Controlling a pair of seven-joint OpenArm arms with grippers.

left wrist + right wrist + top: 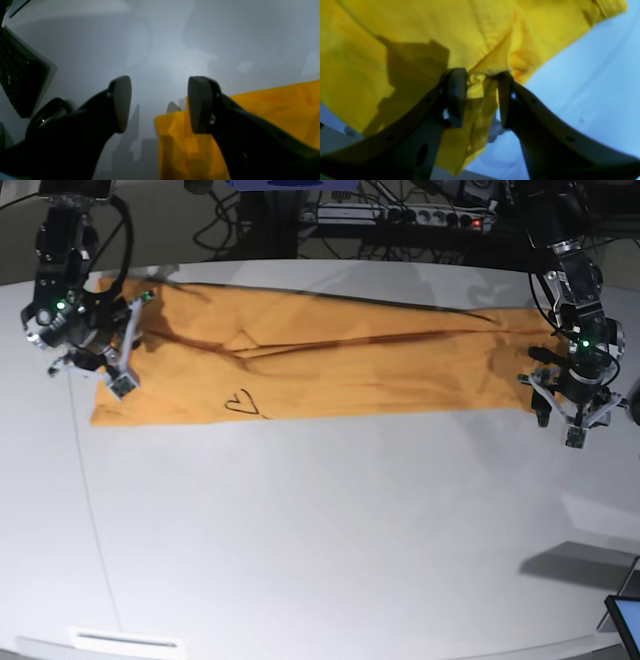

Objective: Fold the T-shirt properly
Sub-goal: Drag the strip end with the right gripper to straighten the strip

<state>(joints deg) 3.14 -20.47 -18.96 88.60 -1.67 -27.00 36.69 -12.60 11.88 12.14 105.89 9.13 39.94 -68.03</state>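
The T-shirt (pixel 330 365) lies as a long folded band across the table's (pixel 320 530) twelve o'clock side. My left gripper (pixel 160 105) is spread and empty at its three o'clock end. My right gripper (pixel 478 97) at nine o'clock is parted, cloth bunched between the pads; lifting away could snag and undo the fold.

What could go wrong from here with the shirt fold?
1. A bunch of T-shirt cloth sits between the parted fingers of the right claw. If that arm pulls away, the fabric may snag and drag, spoiling the long folded strip lying on the table.
2. The left claw is open beside the shirt's other end with nothing between its fingers; one finger overlaps the edge, so a sideways move could rumple it.
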